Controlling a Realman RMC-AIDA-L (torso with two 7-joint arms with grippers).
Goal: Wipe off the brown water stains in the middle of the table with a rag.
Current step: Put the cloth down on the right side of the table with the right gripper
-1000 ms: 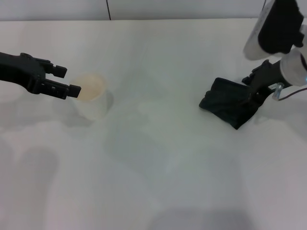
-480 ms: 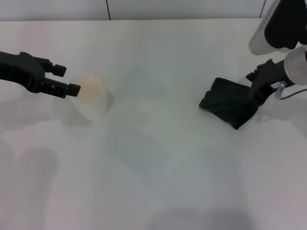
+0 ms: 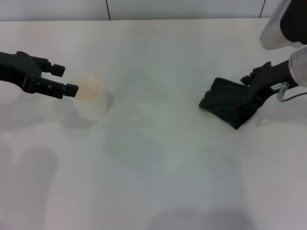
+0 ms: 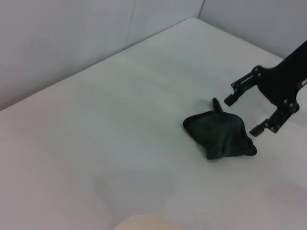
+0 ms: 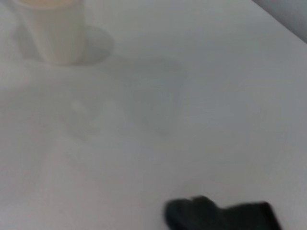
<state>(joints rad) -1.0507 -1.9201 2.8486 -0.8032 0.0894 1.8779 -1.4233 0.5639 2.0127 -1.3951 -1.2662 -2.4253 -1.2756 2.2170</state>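
The dark green-black rag [image 3: 226, 102] lies crumpled on the white table [image 3: 158, 182] at the right. It also shows in the left wrist view [image 4: 220, 135] and at the edge of the right wrist view [image 5: 216, 216]. My right gripper [image 3: 249, 91] is open, low at the rag's right edge, with its fingertips [image 4: 230, 99] apart and just beside the cloth. My left gripper [image 3: 65, 79] is open and empty, hovering at the left next to a white cup [image 3: 90, 98]. No orange-brown stain shows in the middle of the table, only a faint sheen.
The white cup, with a brownish tint inside, stands left of centre and also shows in the right wrist view [image 5: 53, 28]. A wall runs along the table's far edge [image 3: 144, 19].
My right gripper has opened wider and stays at the rag's edge. The left gripper has shifted slightly left. The rag has not moved.
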